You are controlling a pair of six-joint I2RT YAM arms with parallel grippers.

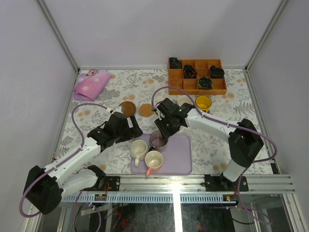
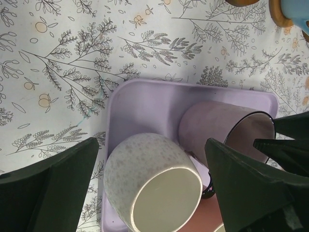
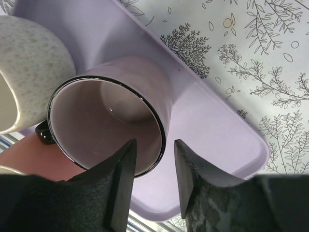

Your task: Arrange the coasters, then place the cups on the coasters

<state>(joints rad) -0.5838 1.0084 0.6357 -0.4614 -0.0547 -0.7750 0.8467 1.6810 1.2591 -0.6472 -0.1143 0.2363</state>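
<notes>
Three cups stand on the lilac tray (image 1: 178, 162): a cream cup (image 1: 139, 147), a pink cup with a cream inside (image 1: 153, 159) and a mauve cup (image 1: 158, 139). My left gripper (image 2: 150, 145) is open, its fingers wide on either side of the cream cup (image 2: 145, 164) without touching it. My right gripper (image 3: 154, 145) is closing over the rim of the mauve cup (image 3: 145, 72), one finger inside and one outside. A dark coaster (image 1: 127, 108) and a tan coaster (image 1: 145, 110) lie bare behind the tray. A pale blue cup (image 2: 295, 9) sits on a coaster (image 2: 276, 14). A yellow cup (image 1: 203, 102) stands to the right.
An orange-brown wooden box (image 1: 196, 76) with black cable bundles stands at the back right. A pink cloth (image 1: 91, 84) lies at the back left. The floral tablecloth (image 2: 72, 72) is bare left of the tray. Both arms crowd the tray's far edge.
</notes>
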